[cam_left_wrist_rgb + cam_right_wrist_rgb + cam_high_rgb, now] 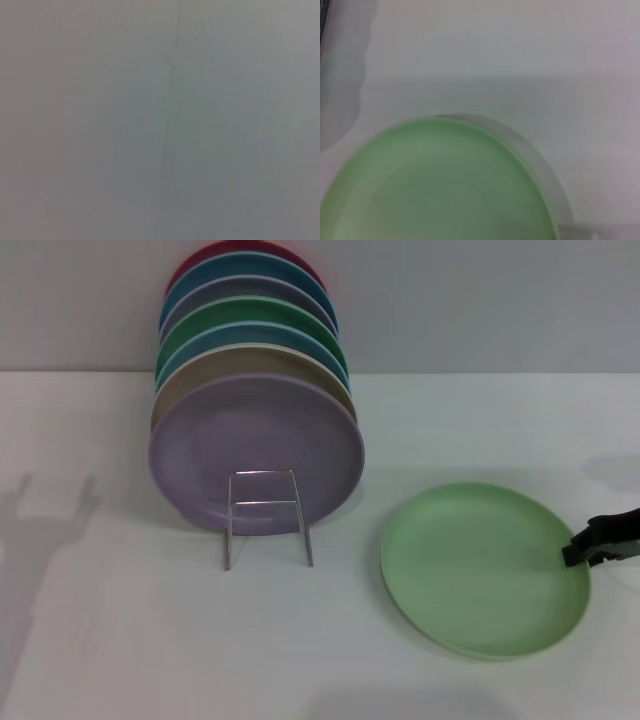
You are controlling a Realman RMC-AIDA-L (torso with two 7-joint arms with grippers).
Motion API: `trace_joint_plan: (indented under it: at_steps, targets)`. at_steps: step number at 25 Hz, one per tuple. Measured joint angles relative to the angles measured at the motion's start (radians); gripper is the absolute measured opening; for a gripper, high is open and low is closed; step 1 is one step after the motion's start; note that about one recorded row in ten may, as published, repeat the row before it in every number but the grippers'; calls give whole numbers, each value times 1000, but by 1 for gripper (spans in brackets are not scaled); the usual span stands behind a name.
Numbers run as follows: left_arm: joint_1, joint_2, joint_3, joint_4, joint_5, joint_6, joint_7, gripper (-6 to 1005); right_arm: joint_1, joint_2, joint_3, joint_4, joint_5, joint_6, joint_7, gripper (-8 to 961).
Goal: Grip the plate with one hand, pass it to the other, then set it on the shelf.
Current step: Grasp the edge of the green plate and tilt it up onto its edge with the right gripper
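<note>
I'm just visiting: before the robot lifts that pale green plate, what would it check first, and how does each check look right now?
1. Right hand at the light green plate's right rim: ok, its tip meets the edge.
2. Grip closed on the rim: cannot tell.
3. Plate lying flat on the white table, nothing on it: ok.
4. Left hand ready for the handover: cannot tell; it is not in the head view, only its shadow shows on the table.
5. Wire shelf has room at the front: cannot tell; the lilac plate stands just behind its front loop.
</note>
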Motion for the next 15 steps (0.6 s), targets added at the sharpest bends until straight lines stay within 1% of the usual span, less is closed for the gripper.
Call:
trace_joint_plan:
  at_steps: [3,15]
  targets:
    - [0,0,0,0,0,1,0,838,1,0,-5,0,0,0,0,223]
    - [0,0,0,0,-1,2,0,838,6,0,-7,4,-9,-14,-3,220]
